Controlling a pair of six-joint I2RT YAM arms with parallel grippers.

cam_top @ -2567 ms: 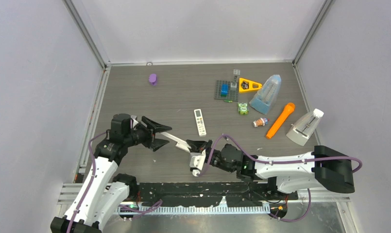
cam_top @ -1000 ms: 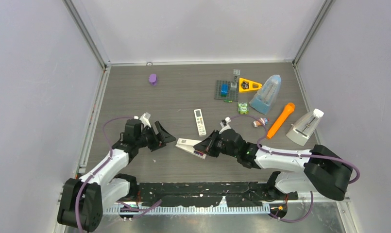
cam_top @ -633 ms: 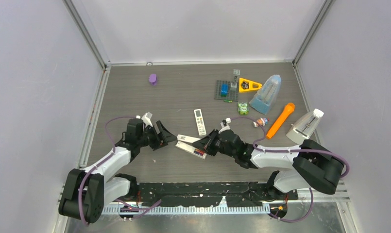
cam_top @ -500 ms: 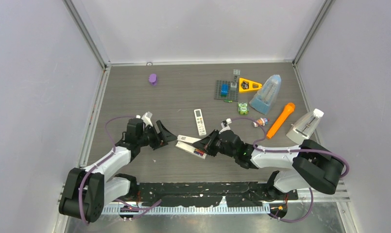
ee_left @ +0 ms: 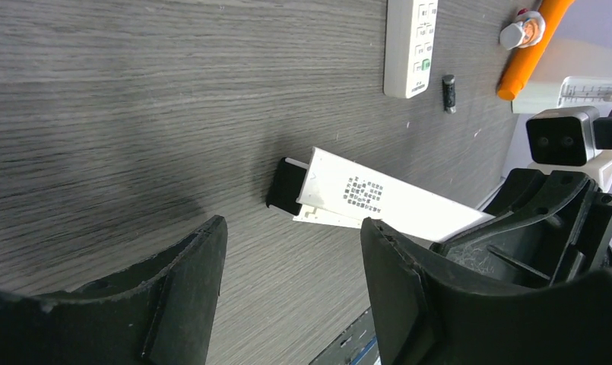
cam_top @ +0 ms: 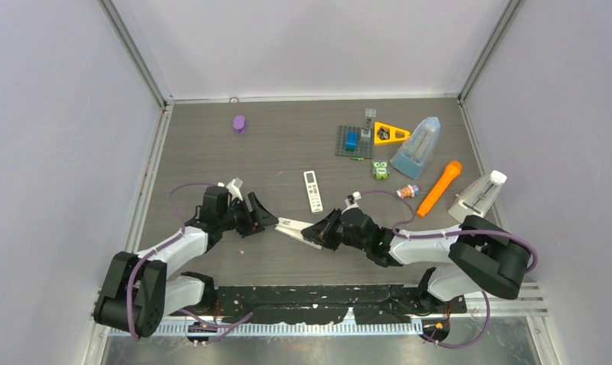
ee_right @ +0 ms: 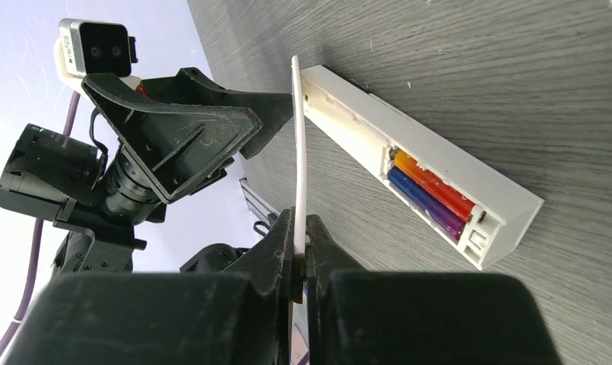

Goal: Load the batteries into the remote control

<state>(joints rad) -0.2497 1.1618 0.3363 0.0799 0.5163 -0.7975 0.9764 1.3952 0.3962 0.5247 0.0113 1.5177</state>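
The red-orange battery (ee_right: 432, 182) and the blue battery (ee_right: 423, 201) lie side by side in the open compartment of the remote control (ee_right: 447, 160). The remote control lies flat on the bench (cam_top: 287, 144) between the two arms. A blackish battery (ee_left: 448, 93) lies loose on the bench, just beside the end of a second remote (ee_left: 411, 46). The right gripper (ee_right: 302, 232) is pinched tight on a thin white cover (ee_right: 298, 152), held on edge with its far tip close to the remote control's end. The left gripper (ee_left: 291, 243) stands wide with nothing between its fingers, low over the bench and facing that same end. An orange toy microphone (cam_top: 439, 188) lies farther right
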